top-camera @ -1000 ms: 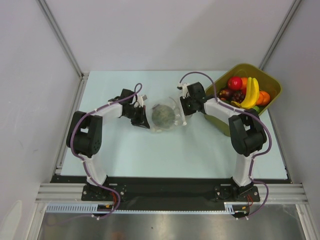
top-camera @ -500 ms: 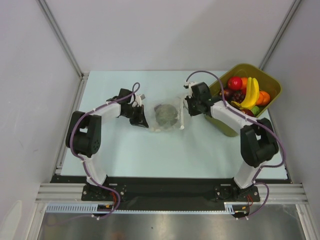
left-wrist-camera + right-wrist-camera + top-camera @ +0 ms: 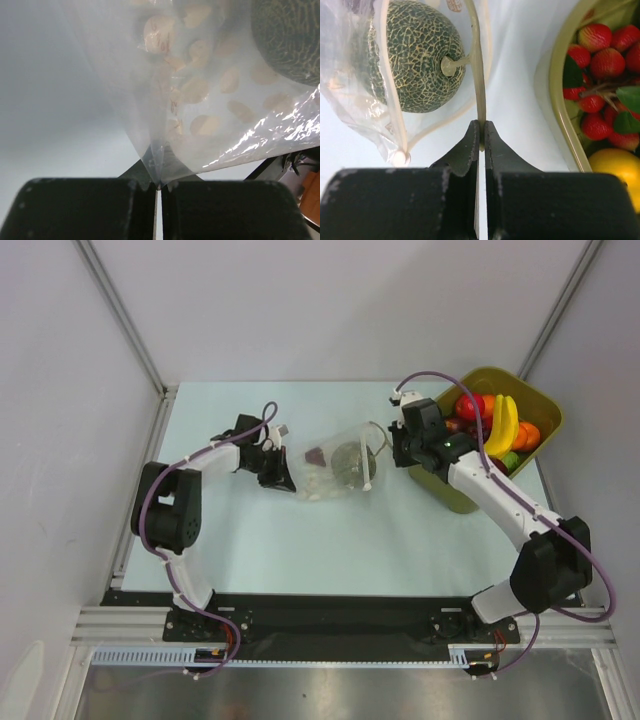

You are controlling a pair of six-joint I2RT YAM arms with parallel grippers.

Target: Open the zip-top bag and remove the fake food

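Observation:
The zip-top bag is stretched between my two grippers over the table. The grey-green melon and a dark purple piece sit inside it. My left gripper is shut on the bag's left corner; the bag and melon fill the left wrist view. My right gripper is shut on the melon's stem, and the bag's mouth gapes. The netted melon lies just inside the mouth.
The olive-green tub stands at the back right, close to my right gripper. It holds a banana, a red fruit and an orange. Its rim and strawberries show in the right wrist view.
My right gripper has pulled the melon by its stem to the right and back, toward the tub. The bag stretched out and its mouth opened; the purple piece now shows. The left gripper barely moved.

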